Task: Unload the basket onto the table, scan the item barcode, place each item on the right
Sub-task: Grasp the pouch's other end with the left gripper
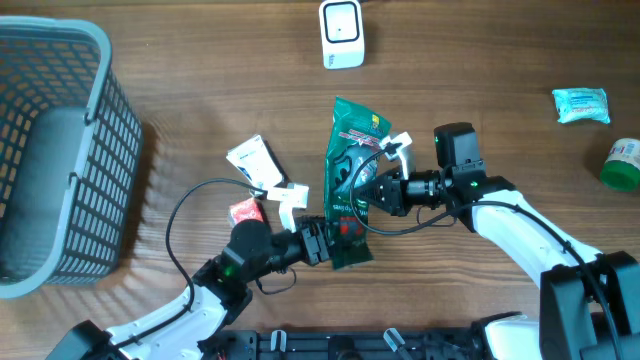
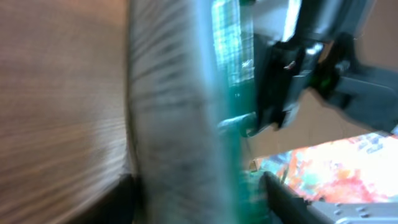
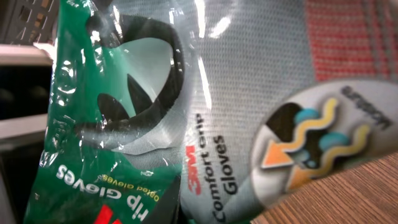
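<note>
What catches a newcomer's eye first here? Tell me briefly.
The green glove packet at mid-table, gripped at its middle by the right hand, with the left hand at its lower end. Next, the big grey basket at the left edge and the white scanner at the top centre.

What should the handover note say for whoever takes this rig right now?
Right gripper: shut on the right edge of the green glove pack, about halfway along it.
Left gripper: at the pack's lower end. Its wrist view is blurred, so I can't tell if it has a grip.
White device, likely the scanner: beyond the pack's top end, not touching it.
Done: pack is in the right gripper.
Left: find the barcode, which shows in no view, and present it to the device.
</note>
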